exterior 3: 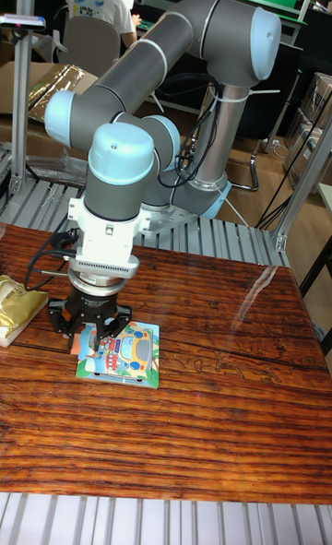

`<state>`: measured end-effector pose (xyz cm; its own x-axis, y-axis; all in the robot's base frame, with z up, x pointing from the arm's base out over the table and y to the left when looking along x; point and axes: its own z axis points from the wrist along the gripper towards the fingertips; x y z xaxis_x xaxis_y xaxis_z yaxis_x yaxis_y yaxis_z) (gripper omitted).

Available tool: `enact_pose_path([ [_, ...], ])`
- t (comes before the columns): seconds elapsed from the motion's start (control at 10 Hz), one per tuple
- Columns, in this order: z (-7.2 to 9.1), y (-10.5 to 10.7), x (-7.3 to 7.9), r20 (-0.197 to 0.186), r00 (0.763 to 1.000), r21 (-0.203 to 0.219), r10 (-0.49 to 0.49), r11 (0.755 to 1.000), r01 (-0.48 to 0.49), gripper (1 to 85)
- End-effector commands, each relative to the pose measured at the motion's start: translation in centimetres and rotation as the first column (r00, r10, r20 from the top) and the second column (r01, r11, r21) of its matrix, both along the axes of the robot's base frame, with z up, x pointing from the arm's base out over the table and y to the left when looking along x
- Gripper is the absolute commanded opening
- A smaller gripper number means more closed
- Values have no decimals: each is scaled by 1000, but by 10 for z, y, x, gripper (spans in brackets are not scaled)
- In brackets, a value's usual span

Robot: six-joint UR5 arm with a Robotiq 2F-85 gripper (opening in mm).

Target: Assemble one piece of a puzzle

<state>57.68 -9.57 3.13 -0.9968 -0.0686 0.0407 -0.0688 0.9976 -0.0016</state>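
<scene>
The gripper [95,331], jaws seemingly clamped on a piece [89,339], overhangs the puzzle board's [124,356] left edge.

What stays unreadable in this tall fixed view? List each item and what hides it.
- Puzzle board: its left part sits under the end effector; the piece seemingly held is partly hidden.
- Yellow object: cut off by the left edge.

Your puzzle board [123,356] lies on the table [212,416], left of centre. The gripper [92,335] sits over its left edge, seemingly touching a piece.
</scene>
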Motion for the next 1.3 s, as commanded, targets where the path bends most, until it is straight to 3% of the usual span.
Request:
enact_pose_path([
  [0.0, 1, 4, -1, -5, 999, 12, -33, 999, 33, 223],
  [1.2, 2, 6, -6, -22, 997, -10, -76, 997, 76, 210],
])
